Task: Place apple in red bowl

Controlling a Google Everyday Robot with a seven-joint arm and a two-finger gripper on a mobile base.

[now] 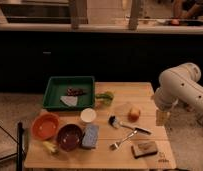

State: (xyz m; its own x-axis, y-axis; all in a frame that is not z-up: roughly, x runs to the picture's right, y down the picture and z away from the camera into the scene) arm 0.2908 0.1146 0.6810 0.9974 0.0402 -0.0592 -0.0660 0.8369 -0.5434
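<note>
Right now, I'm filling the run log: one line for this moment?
apple: on table, not held | gripper: right of apple, apart | red bowl: table's left side, no apple inside | task: pending

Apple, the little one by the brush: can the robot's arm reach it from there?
Probably yes. The gripper hangs by the right edge of the table, just right of the apple, with only bare wood between them. The brush lies nearer the camera than the apple, out of the way.

The white arm (182, 87) reaches in from the right, its bulky joints bent downward, with the gripper (162, 118) hanging low beneath the wrist.
</note>
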